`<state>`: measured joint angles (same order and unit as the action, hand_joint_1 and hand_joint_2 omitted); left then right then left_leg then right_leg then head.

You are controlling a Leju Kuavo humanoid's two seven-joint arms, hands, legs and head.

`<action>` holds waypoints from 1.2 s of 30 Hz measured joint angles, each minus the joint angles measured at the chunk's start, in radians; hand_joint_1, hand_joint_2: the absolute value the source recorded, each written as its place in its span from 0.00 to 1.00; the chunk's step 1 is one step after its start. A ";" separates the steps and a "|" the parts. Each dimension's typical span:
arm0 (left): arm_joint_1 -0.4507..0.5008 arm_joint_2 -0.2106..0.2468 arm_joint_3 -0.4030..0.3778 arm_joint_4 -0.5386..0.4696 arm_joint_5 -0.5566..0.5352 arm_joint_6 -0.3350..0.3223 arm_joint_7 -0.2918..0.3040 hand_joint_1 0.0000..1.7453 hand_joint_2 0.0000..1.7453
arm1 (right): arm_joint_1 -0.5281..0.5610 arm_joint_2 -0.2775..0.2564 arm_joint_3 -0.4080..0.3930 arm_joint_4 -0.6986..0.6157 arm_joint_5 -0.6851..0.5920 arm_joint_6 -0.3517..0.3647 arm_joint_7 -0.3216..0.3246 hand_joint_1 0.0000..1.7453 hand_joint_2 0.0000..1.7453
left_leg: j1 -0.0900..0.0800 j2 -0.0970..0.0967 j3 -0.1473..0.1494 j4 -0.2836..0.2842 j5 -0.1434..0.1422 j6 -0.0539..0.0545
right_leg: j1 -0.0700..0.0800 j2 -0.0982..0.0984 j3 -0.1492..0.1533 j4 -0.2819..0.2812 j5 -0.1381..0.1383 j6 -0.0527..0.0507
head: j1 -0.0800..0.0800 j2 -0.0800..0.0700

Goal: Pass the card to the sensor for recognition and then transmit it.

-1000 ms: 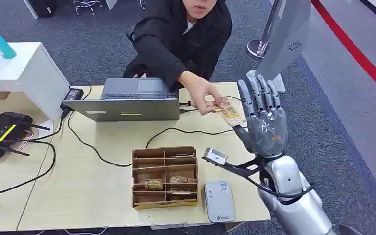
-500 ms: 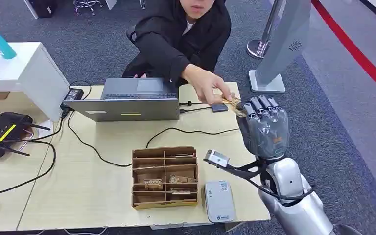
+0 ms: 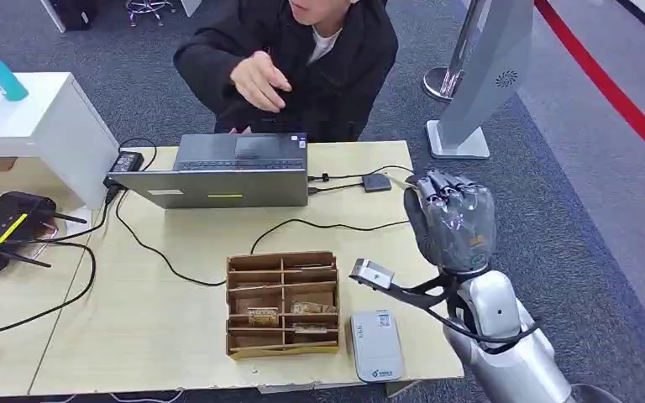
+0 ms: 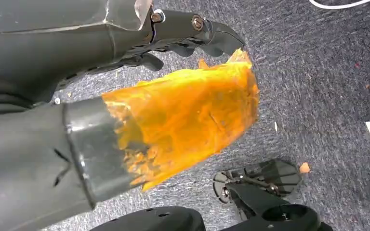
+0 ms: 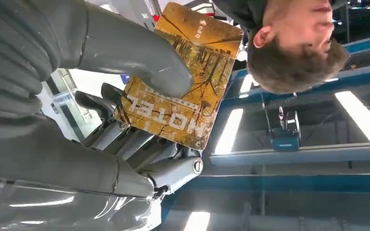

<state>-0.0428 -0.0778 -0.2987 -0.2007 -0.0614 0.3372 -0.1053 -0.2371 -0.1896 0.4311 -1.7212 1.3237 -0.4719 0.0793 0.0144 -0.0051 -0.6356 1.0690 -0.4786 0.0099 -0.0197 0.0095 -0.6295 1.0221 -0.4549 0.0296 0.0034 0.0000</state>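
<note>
My right hand is raised above the table's right edge with its fingers curled in. In the right wrist view the hand pinches a golden-brown card printed HOTEL between the thumb and the darker fingers. The grey card reader lies flat near the table's front edge, below and to the left of the hand. My left hand, its thumb wrapped in orange tape, hangs over the carpet and holds nothing.
A person leans in behind the table with one hand lifted near the chest. A laptop stands at the back, cables cross the tabletop, a cardboard card organizer sits beside the reader, and a router lies far left.
The person handed the card into my right hand, let go and drew the arm back to the chest. My right fingers went from straight up to curled around the card.
</note>
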 joint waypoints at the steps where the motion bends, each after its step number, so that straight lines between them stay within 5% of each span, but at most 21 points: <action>1: 0.000 0.000 0.000 0.000 0.000 0.000 0.000 0.00 0.00 | 0.000 0.000 0.000 0.000 -0.007 0.000 -0.004 1.00 1.00 | 0.000 0.000 0.000 0.000 0.000 0.000 | 0.000 0.000 0.000 0.000 0.000 0.000 | 0.000 0.000; 10: 0.006 0.001 0.019 0.000 0.005 0.000 -0.012 0.00 0.00 | 0.065 0.000 0.013 -0.080 -0.266 0.045 -0.079 1.00 1.00 | 0.000 -0.001 0.000 0.000 0.000 0.000 | 0.000 0.000 0.000 0.000 0.000 0.000 | 0.000 0.000; 21: 0.009 0.002 0.030 0.000 0.006 0.000 -0.017 0.00 0.00 | 0.105 0.000 0.023 -0.132 -0.290 0.058 -0.092 1.00 1.00 | 0.000 0.000 0.000 0.000 0.000 0.000 | 0.000 0.000 0.000 0.000 0.000 0.000 | 0.000 0.000; 36: 0.025 0.002 0.071 0.000 0.023 0.009 -0.042 0.00 0.00 | 0.317 0.039 -0.004 -0.145 -0.647 0.224 -0.163 1.00 1.00 | 0.000 -0.001 0.000 0.000 -0.004 0.000 | 0.000 -0.001 0.001 0.000 -0.004 -0.001 | 0.000 0.000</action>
<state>-0.0182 -0.0763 -0.2273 -0.2007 -0.0381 0.3464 -0.1473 0.0796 -0.1507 0.4268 -1.8662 0.6766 -0.2483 -0.0836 0.0145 -0.0062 -0.6351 1.0687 -0.4822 0.0100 -0.0196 0.0085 -0.6286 1.0221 -0.4589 0.0290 0.0034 0.0000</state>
